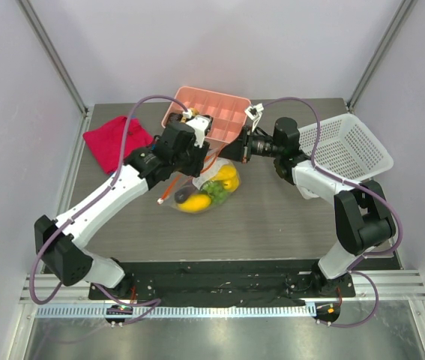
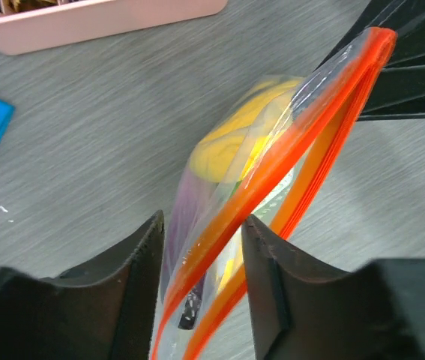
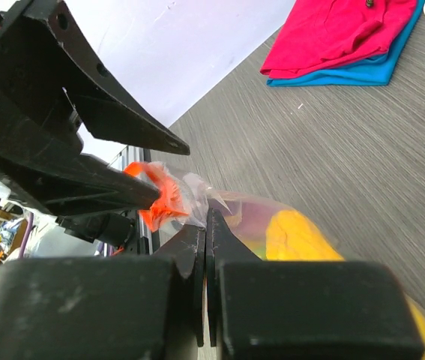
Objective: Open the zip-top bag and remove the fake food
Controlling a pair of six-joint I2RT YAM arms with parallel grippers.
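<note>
Zip-top bag [image 1: 206,184], just in front of pink tray [image 1: 197,101], holding fake food [image 1: 194,201]: yellow pieces, purple eggplant, green items. Right claw [image 3: 206,225] pinched together on its clear film; left claw [image 2: 203,225] apart, straddling orange zipper strip [image 2: 287,157].

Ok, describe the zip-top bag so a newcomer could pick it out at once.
Find the pink tray at the back; directly in front of it is the zip-top bag. It is clear crinkly plastic with an orange-red zipper strip and yellow fake food showing inside, unlike the flat red cloth to its left.
</note>
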